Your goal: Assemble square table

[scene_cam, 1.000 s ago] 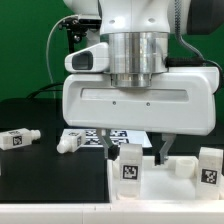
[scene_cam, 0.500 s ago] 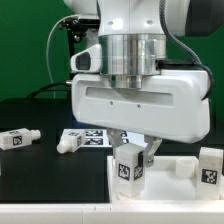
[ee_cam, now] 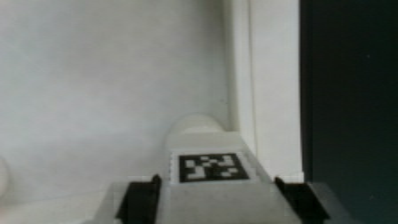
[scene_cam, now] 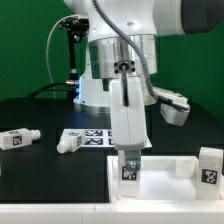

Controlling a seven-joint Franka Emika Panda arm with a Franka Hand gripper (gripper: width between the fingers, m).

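My gripper (scene_cam: pixel 129 160) hangs straight down over the near left corner of the white square panel (scene_cam: pixel 170 183) and is shut on a white tagged leg (scene_cam: pixel 130 168), held upright on or just above the panel. In the wrist view the same leg (ee_cam: pixel 214 165) sits between the two dark fingers (ee_cam: pixel 143 196), with the panel's raised rim (ee_cam: pixel 267 90) beside it. Another leg (scene_cam: pixel 211 165) stands at the panel's far right edge. Two more legs lie on the black table at the exterior view's left, one (scene_cam: pixel 18 138) farther left, one (scene_cam: pixel 70 144) nearer the middle.
The marker board (scene_cam: pixel 95 137) lies flat behind the gripper. The robot's base (scene_cam: pixel 95 95) stands at the back, with a green wall behind. A small white part (scene_cam: pixel 183 165) sits on the panel beside the right leg.
The gripper has turned about its vertical axis from broadside to edge-on, and has closed on the leg over the panel's left corner.
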